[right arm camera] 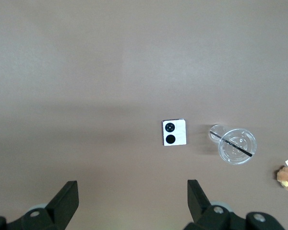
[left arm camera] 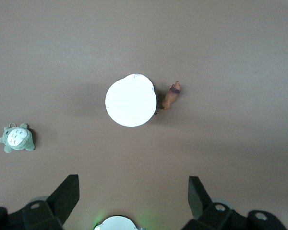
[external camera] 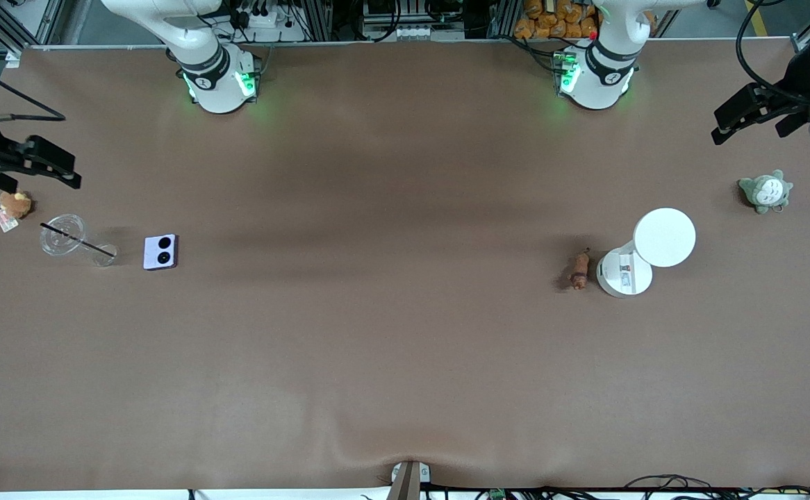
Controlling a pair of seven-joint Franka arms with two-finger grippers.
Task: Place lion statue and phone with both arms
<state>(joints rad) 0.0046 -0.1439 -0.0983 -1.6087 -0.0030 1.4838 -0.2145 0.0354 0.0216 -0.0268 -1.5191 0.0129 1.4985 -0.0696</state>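
Brown counter (external camera: 405, 361) filling the front view, both arm bases along the upper edge. At mid-height of the frame, toward the right arm's end: lavender phone (external camera: 160, 251) (right arm camera: 174, 132) lying flat, camera circles up, near an upright clear cup (external camera: 63, 235) with a black straw; brown plush (external camera: 14, 203) close to the frame edge. Toward the left arm's end, also at mid-height: lion statue (external camera: 579, 269) (left arm camera: 171, 96) lying just beside a white round-topped stand (external camera: 664, 237); grey-green plush (external camera: 765, 191) higher in the frame. Right tool (external camera: 37, 173) (right arm camera: 132, 196) hovering over the brown plush, fingers spread, holding nothing. Left tool (external camera: 756, 118) (left arm camera: 134, 196) hanging in the upper corner over the counter's end, likewise spread and unladen.
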